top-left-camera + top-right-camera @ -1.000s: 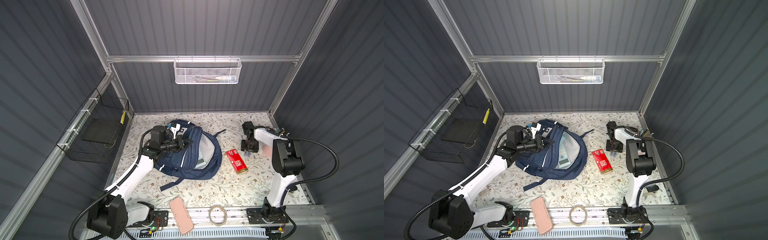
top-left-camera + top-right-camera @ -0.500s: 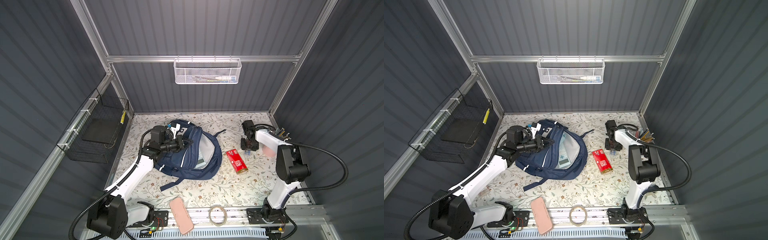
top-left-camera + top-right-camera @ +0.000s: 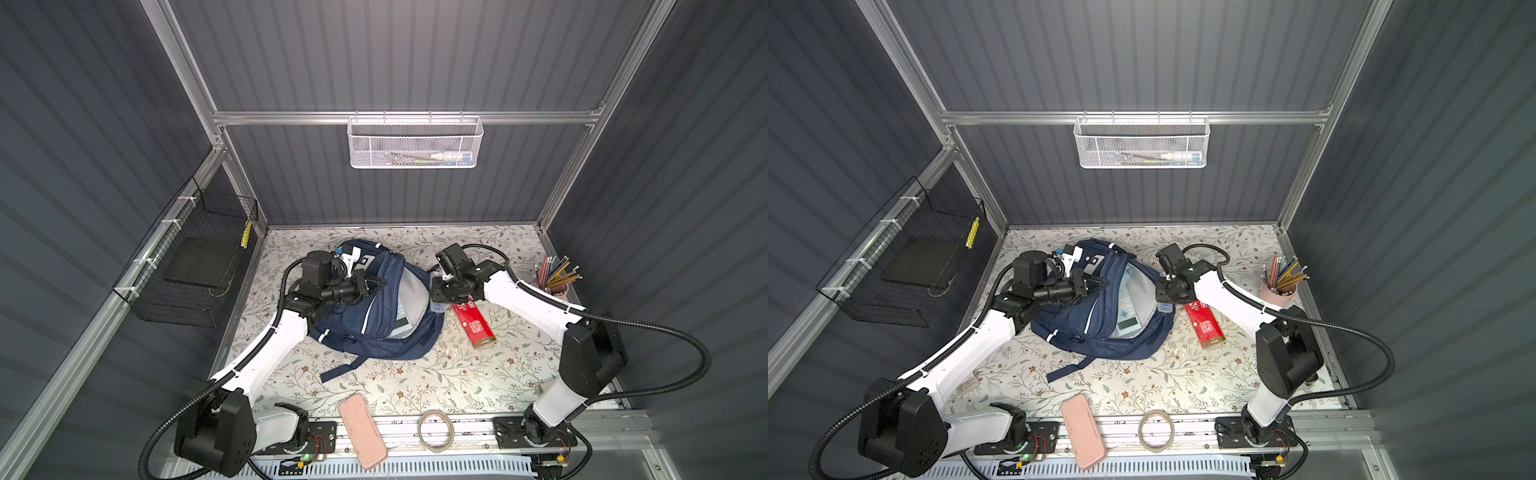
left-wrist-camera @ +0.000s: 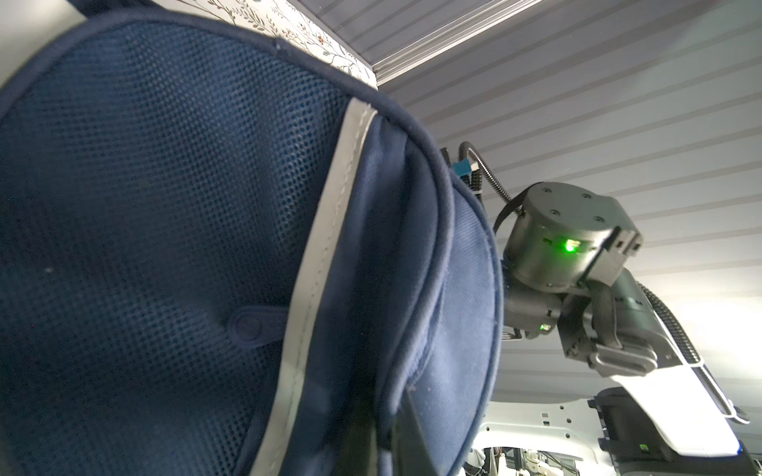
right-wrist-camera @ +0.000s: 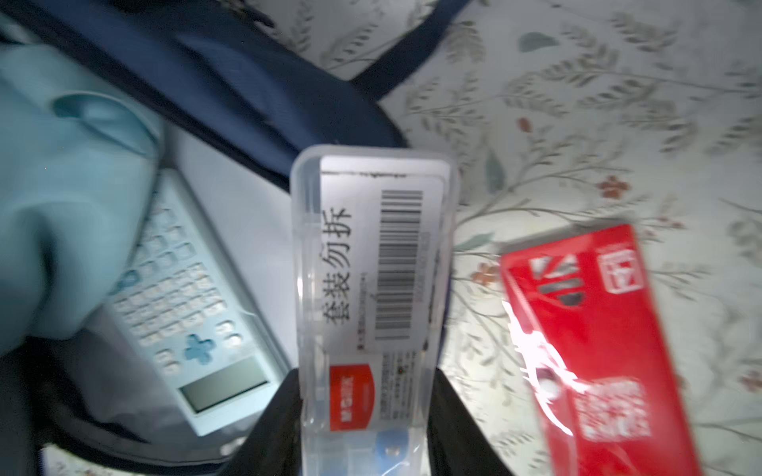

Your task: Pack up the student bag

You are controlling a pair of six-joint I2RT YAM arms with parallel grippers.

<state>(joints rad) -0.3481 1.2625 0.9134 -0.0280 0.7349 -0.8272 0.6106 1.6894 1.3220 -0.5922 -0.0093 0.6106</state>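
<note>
The student bag [image 3: 374,332] lies on the tabletop [image 3: 457,374], its mouth gaping toward the right arm; the left tool [image 3: 377,284] is clenched on the upper rim; the right tool [image 5: 363,391] grasps a clear plastic case [image 5: 371,268], long axis running straight out from the jaws, at the mouth's near edge.

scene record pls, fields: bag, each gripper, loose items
bag: student bag lying on table, main compartment open
inside: pale blue calculator
left gripper: shut on the bag's upper rim, holding it up
right gripper: fingers clamp clear plastic case at the bag's right edge
loose: red box right of bag; pink case and tape ring at front edge; pencil cup far right
</note>
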